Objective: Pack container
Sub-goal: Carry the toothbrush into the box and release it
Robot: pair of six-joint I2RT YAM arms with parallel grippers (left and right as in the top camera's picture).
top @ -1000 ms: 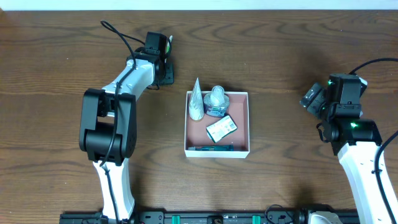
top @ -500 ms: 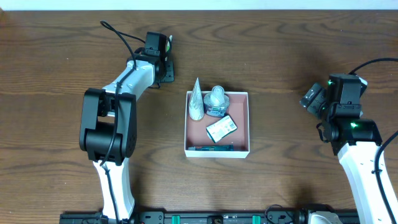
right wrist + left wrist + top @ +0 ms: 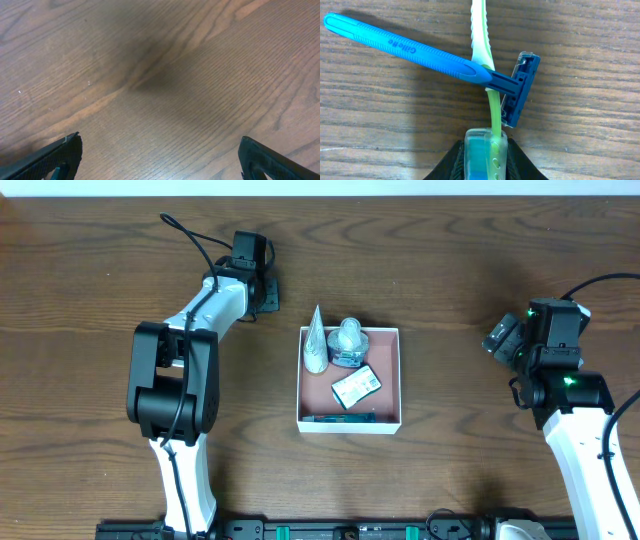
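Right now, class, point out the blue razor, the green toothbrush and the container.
blue razor point(image 3: 435, 56): left wrist view, on its handle.
green toothbrush point(image 3: 481, 32): left wrist view, on its pale handle.
container point(image 3: 313, 392): overhead view, on its bare floor.

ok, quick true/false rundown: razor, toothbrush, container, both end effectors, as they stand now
1. The blue razor lies across the green toothbrush. True.
2. The right end effector holds a toiletry. False: it is open over bare table, with nothing between its fingers.
3. The container is empty. False: it already holds items, among them a silver tube and a green-and-white packet.
4. The left end effector has its fingers on either side of the toothbrush's capped head. True.
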